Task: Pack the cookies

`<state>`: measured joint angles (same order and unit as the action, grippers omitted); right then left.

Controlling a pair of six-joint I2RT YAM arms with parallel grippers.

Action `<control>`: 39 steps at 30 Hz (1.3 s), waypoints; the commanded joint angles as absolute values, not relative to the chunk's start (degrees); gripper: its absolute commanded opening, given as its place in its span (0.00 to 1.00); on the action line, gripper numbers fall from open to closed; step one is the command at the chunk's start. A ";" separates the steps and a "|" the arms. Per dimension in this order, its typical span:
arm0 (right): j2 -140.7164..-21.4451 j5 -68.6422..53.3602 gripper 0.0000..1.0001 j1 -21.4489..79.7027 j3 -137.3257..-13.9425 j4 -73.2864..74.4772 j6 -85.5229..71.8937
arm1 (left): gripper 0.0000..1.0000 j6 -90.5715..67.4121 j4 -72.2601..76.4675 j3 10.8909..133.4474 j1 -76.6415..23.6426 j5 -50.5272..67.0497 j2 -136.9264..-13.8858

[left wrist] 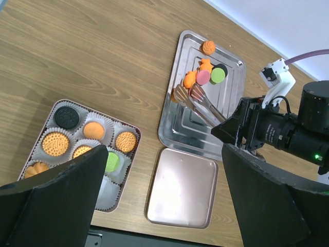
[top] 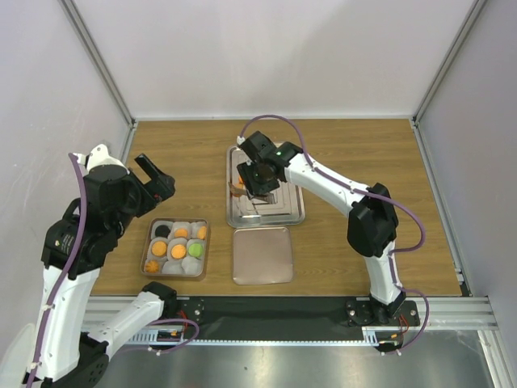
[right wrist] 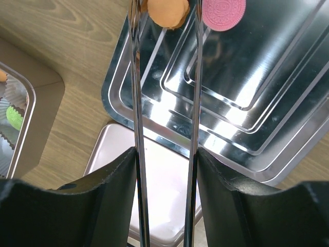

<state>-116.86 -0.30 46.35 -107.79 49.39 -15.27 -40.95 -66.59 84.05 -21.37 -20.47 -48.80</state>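
Several cookies lie at the far end of the steel tray: orange ones, a pink one and a green one. More cookies sit in paper cups in the small box. My right gripper is shut on metal tongs over the tray. In the right wrist view the tongs reach forward with an orange cookie between their arms and the pink cookie beside it. My left gripper is open and empty, raised above the table left of the tray.
The box's pinkish lid lies flat in front of the tray, to the right of the box. The box has a black cookie, a green one and an unfilled cup. White walls enclose the wooden table.
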 commanded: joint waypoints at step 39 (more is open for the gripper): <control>-121.12 3.34 0.37 48.25 -116.98 54.49 -13.45 | 0.99 -39.81 -63.90 82.88 -21.53 -18.54 -49.83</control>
<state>-121.64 3.36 48.21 -113.27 53.08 -14.22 -40.91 -65.69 82.89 -21.37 -19.18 -49.52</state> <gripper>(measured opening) 0.436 0.994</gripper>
